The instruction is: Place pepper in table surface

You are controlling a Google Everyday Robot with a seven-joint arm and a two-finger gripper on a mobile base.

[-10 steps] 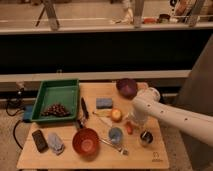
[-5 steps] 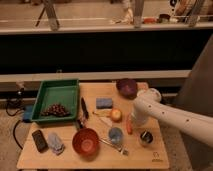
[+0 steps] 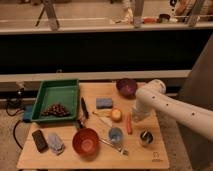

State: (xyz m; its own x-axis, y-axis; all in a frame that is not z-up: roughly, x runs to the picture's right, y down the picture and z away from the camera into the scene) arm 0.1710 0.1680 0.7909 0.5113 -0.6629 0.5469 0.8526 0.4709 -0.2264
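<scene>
The pepper (image 3: 129, 123), slim and red-orange, lies on the light wooden table surface (image 3: 150, 155) right of centre, next to a round yellow-orange fruit (image 3: 116, 115). My gripper (image 3: 136, 116) hangs at the end of the white arm (image 3: 170, 107) that reaches in from the right. It sits just above and right of the pepper's upper end, very close to it. It does not touch the pepper.
A green tray (image 3: 56, 95) holding dark bits stands at the left. A purple bowl (image 3: 126, 86) is behind the gripper, with a blue sponge (image 3: 104, 103) at centre. Toward the front are a red-orange bowl (image 3: 86, 142), a blue cup (image 3: 115, 134) and a dark round object (image 3: 145, 137). A black block (image 3: 39, 140) lies front left.
The gripper has lifted slightly off the pepper, which now shows lying on the table. Nothing else has moved.
</scene>
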